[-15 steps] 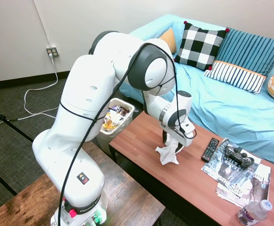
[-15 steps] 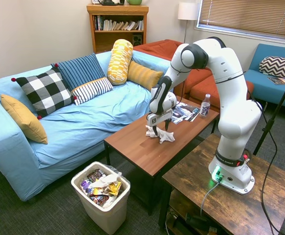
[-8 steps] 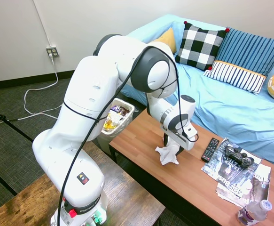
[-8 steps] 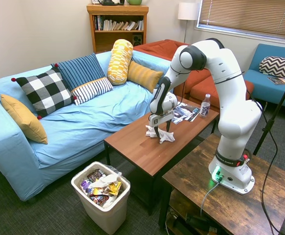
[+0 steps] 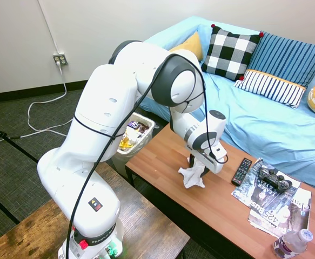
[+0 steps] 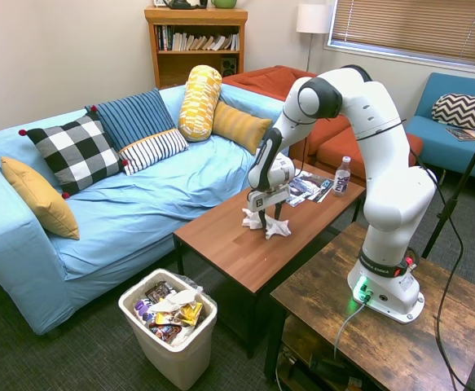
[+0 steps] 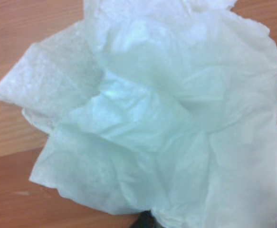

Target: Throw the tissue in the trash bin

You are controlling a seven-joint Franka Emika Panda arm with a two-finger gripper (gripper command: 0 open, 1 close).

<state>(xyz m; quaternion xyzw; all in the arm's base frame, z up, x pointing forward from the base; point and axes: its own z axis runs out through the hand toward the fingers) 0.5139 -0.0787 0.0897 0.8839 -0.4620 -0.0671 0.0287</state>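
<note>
Living room, blue sofa (image 6: pixel 131 195) behind a wooden coffee table (image 6: pixel 237 248). Trash bin (image 6: pixel 170 338) on the floor near table's end, wrappers inside. Gripper (image 6: pixel 270 220) down over the tissue (image 6: pixel 271 228) on the tabletop, fingers straddling it; whether they grip it, cannot tell. Remote (image 5: pixel 241 171) nearby.

Arm hides part of the trash bin (image 5: pixel 141 131); water bottle (image 5: pixel 291 244) cut by the frame edge; magazine (image 6: pixel 306 186) print unreadable.
</note>
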